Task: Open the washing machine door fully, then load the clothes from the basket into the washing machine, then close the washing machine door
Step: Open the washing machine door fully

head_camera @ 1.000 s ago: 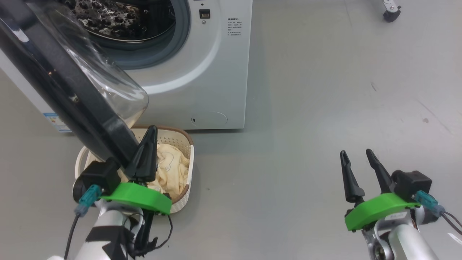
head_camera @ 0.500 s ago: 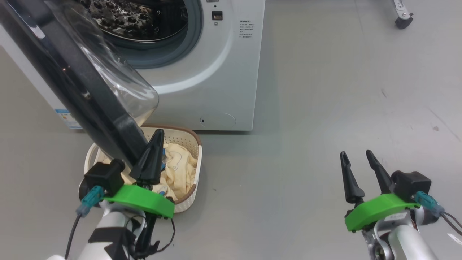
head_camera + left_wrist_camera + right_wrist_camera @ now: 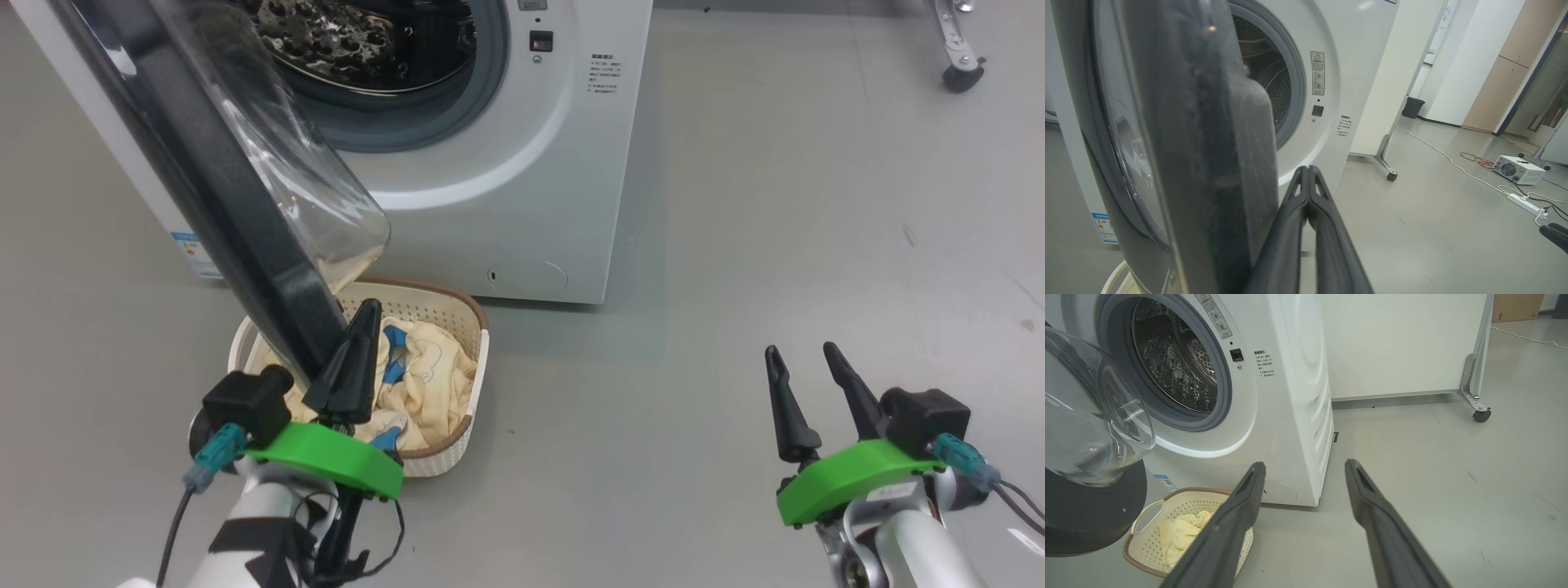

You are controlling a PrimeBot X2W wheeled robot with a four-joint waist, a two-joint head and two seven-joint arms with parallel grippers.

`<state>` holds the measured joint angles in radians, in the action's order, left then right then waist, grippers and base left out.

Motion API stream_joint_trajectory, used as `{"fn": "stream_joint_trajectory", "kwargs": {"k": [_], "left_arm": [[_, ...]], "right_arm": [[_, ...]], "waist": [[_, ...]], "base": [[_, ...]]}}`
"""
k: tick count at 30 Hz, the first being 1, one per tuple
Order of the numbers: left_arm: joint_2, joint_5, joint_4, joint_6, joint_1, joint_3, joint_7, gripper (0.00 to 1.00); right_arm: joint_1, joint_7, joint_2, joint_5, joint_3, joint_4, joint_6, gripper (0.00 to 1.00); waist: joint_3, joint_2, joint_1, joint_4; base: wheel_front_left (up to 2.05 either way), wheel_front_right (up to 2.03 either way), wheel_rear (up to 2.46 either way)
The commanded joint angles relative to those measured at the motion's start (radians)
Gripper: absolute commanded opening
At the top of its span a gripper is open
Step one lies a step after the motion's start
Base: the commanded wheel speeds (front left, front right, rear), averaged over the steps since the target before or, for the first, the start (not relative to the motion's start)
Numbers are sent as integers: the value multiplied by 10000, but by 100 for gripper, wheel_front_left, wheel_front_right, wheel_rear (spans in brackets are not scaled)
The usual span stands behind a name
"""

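Observation:
The washing machine (image 3: 522, 163) stands at the top with its steel drum (image 3: 367, 41) exposed. Its door (image 3: 237, 204) is swung out toward me, black ring on the left and glass bowl (image 3: 326, 196) facing right. Under the door's lower edge sits the basket (image 3: 478, 367) holding the pale yellow clothes (image 3: 424, 376) with blue patches. My left gripper (image 3: 367, 314) is shut on nothing, right beside the door's lower rim on its inner side and above the basket. In the left wrist view the shut left gripper (image 3: 1307, 168) sits next to the door (image 3: 1188, 143). My right gripper (image 3: 800, 351) hangs open over bare floor, far right of the basket.
A blue energy label (image 3: 192, 245) shows low on the washer. A wheeled stand leg (image 3: 959, 73) is at the far right. A white box device (image 3: 1519, 169), a power strip (image 3: 1527, 204) and cables lie on the floor to the right. The right wrist view shows the basket (image 3: 1143, 514) in front of the washer.
The whole head picture has slid right and slightly down, so the camera moved. Door, basket and washer keep their places relative to each other. Both grippers keep their states.

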<state>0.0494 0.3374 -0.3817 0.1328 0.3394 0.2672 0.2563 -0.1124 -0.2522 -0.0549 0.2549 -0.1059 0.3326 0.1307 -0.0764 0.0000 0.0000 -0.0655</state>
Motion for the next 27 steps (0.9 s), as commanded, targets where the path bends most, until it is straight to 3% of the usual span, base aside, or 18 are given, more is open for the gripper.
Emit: {"fn": "stream_joint_trajectory", "kwargs": {"k": [1, 27], "left_arm": [[205, 111, 211, -21, 214, -442, 55, 0], [79, 145, 64, -21, -40, -578, 55, 0]], "right_arm": [[-414, -95, -75, -17, -218, -258, 0, 100], [-389, -95, -308, 17, -537, -49, 0, 100]], "waist": [[2, 0, 0, -121], [26, 0, 0, -2072]], "base": [[0, 0, 0], [0, 0, 0]]}}
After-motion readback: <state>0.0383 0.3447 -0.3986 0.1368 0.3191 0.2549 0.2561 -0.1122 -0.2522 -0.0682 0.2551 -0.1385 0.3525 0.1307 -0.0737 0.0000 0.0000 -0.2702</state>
